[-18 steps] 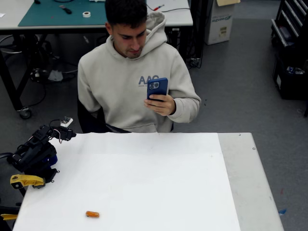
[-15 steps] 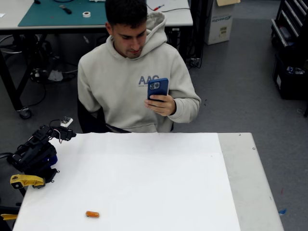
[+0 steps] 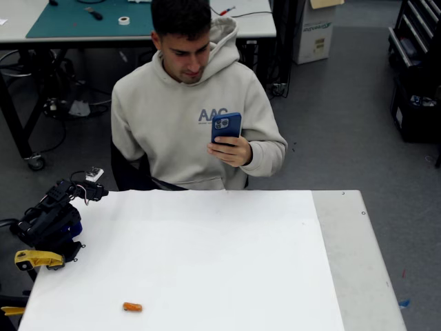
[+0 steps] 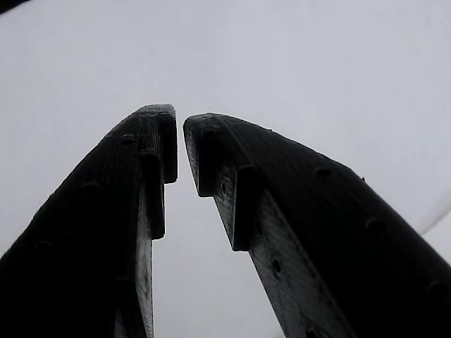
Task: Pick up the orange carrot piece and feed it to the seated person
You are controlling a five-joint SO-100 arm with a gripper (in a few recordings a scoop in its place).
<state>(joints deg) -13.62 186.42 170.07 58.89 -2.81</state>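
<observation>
The orange carrot piece [image 3: 132, 307] lies on the white table [image 3: 234, 255] near its front left corner. The seated person [image 3: 189, 117] sits behind the table's far edge in a beige hooded sweatshirt, looking down at a blue phone [image 3: 225, 126] held in one hand. My black arm [image 3: 52, 222] is folded at the table's left edge, well back from the carrot. In the wrist view my gripper [image 4: 180, 137] points at the bare white surface. Its black fingertips [image 4: 158, 134] nearly touch, with nothing between them.
A yellow part of the arm's base [image 3: 38, 259] sticks out at the left edge. A bare grey strip [image 3: 351, 255] runs along the table's right side. Behind the person stands a workbench with a green mat [image 3: 83, 19].
</observation>
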